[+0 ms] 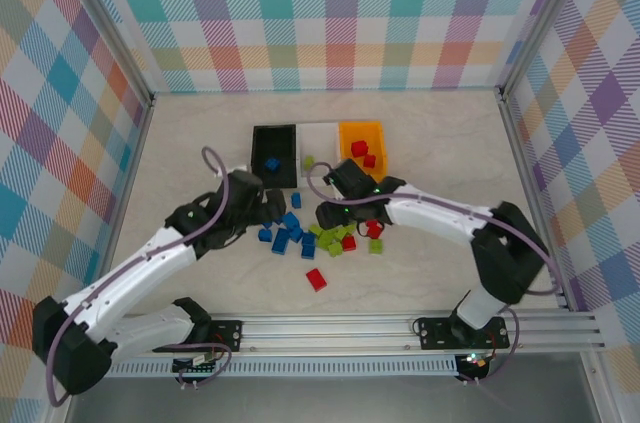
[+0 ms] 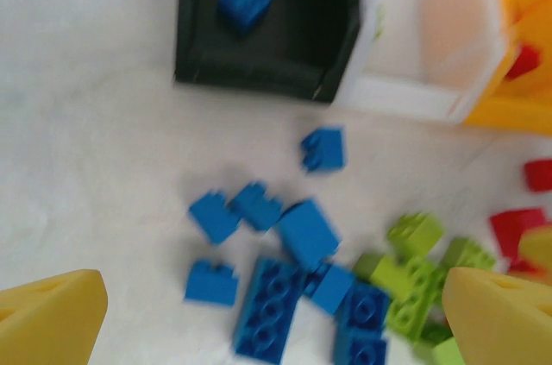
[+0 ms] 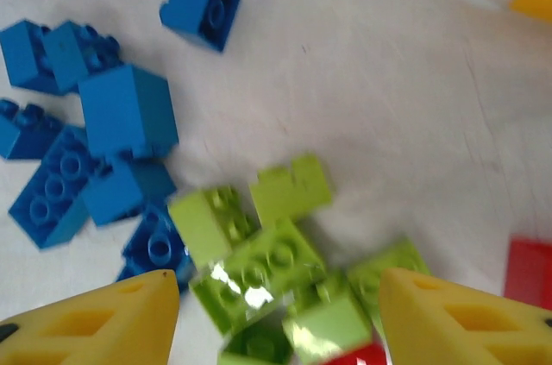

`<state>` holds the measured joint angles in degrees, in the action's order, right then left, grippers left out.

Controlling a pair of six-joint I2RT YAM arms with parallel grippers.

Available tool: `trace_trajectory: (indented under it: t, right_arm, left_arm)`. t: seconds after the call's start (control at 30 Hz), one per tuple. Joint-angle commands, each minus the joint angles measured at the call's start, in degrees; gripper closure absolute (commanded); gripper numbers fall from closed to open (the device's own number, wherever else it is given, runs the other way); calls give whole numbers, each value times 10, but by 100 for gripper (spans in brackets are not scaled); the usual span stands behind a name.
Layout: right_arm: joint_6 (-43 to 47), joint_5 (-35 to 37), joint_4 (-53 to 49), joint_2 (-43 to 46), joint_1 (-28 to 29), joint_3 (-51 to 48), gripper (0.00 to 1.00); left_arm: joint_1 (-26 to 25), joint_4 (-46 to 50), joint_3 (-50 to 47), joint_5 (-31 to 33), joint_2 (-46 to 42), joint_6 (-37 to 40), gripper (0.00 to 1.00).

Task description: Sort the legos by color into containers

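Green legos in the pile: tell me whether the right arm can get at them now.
Probably yes: the right gripper hangs right above the green legos, jaws apart, nothing over them, though blue legos crowd one side.

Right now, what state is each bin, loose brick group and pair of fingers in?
Black rectangular plastic bin: upright, holds one blue brick.
White rectangular plastic bin: upright, holds one lime green brick.
Orange rectangular plastic bin: upright, holds two red bricks.
Loose blue, lime green and red plastic bricks: scattered on the table, unsorted.
Left yellow fingers: wide open, empty.
Right yellow fingers: apart, straddling lime green bricks.
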<state>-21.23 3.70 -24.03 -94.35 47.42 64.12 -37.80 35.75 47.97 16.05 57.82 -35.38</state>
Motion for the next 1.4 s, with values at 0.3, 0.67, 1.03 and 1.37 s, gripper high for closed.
trace_trajectory:
  t: [0.3, 0.67, 1.03, 1.37]
  right_arm:
    - [52, 6, -16, -136, -13, 92, 39]
    - [44, -7, -10, -152, -8, 75, 42]
    - [49, -29, -7, -155, -4, 73, 49]
    - [46, -14, 4, -136, -2, 64, 63]
  left_arm:
    - [-5, 45, -100, -7, -103, -47, 0]
    - [-4, 36, -111, 4, -88, -47, 0]
    - [-4, 43, -105, 6, -73, -48, 0]
    - [-4, 46, -98, 11, -72, -46, 0]
